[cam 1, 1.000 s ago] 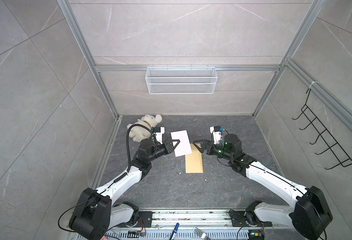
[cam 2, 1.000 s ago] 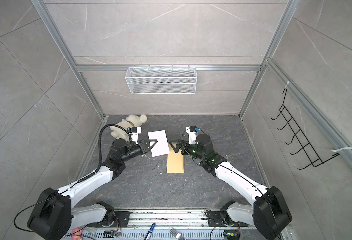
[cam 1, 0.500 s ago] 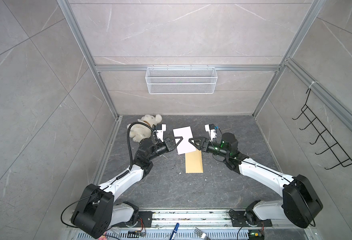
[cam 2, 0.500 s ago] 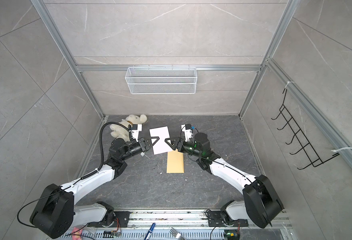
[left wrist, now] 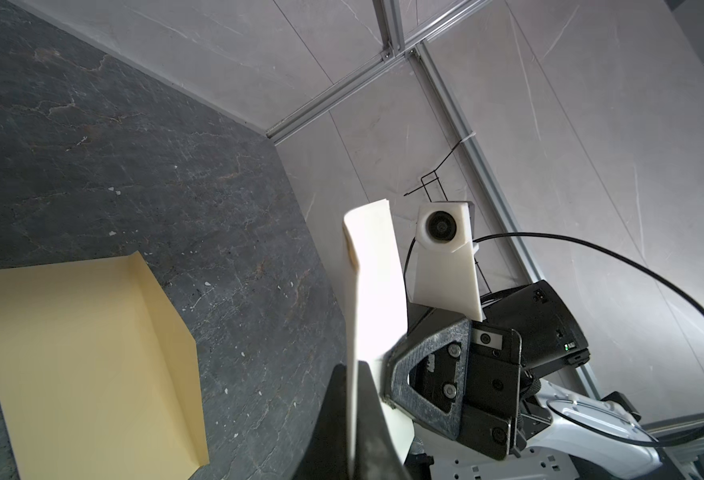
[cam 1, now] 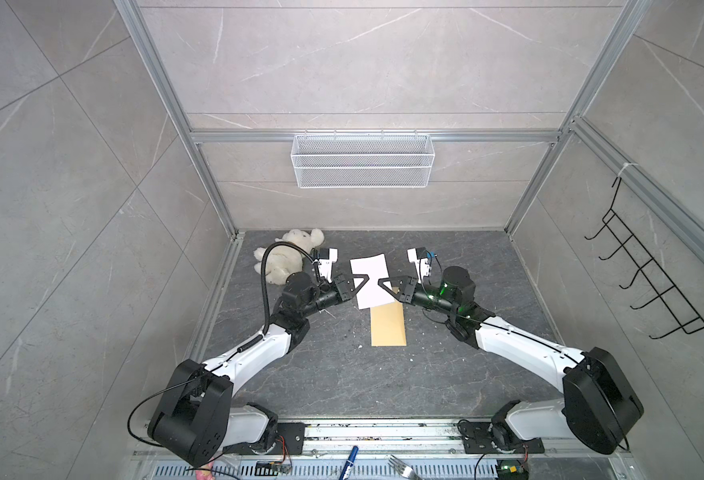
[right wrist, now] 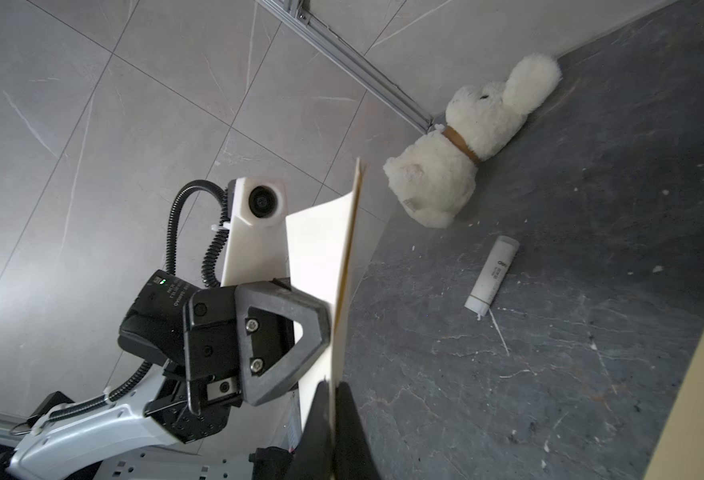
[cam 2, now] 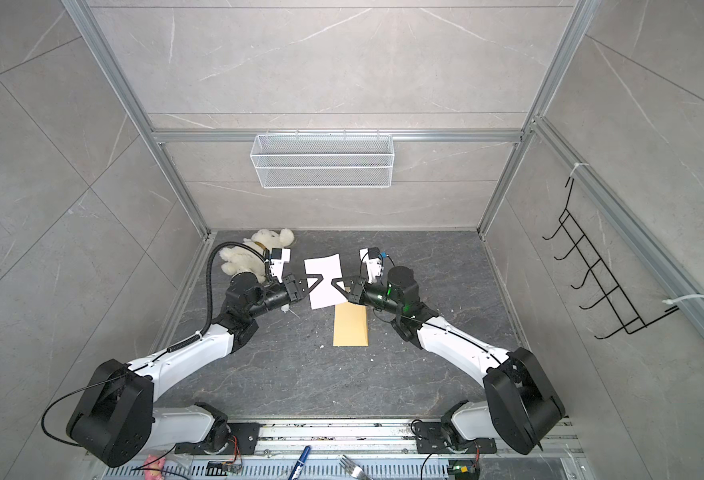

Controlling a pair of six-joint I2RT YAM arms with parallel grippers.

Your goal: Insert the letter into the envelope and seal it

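Observation:
The letter [cam 1: 370,270] hangs in the air over the far end of the envelope [cam 1: 388,328], showing its plain white side in both top views. My left gripper [cam 1: 366,277] is shut on its left edge and my right gripper [cam 1: 380,283] is shut on its right edge. In the left wrist view the letter [left wrist: 377,291] stands edge-on, pinched in the left gripper [left wrist: 352,368], and the envelope [left wrist: 84,340] lies flat with its flap raised. The right wrist view shows the letter [right wrist: 321,257] clamped in the right gripper [right wrist: 331,384].
A white plush toy [cam 1: 288,257] lies in the back left corner. A white glue stick [right wrist: 492,272] lies on the table near it. A wire basket [cam 1: 362,160] hangs on the back wall and a hook rack [cam 1: 653,282] on the right wall.
My right gripper moved left from the envelope's end to the letter and shut on its right edge. The left gripper kept hold and lifted the letter slightly.

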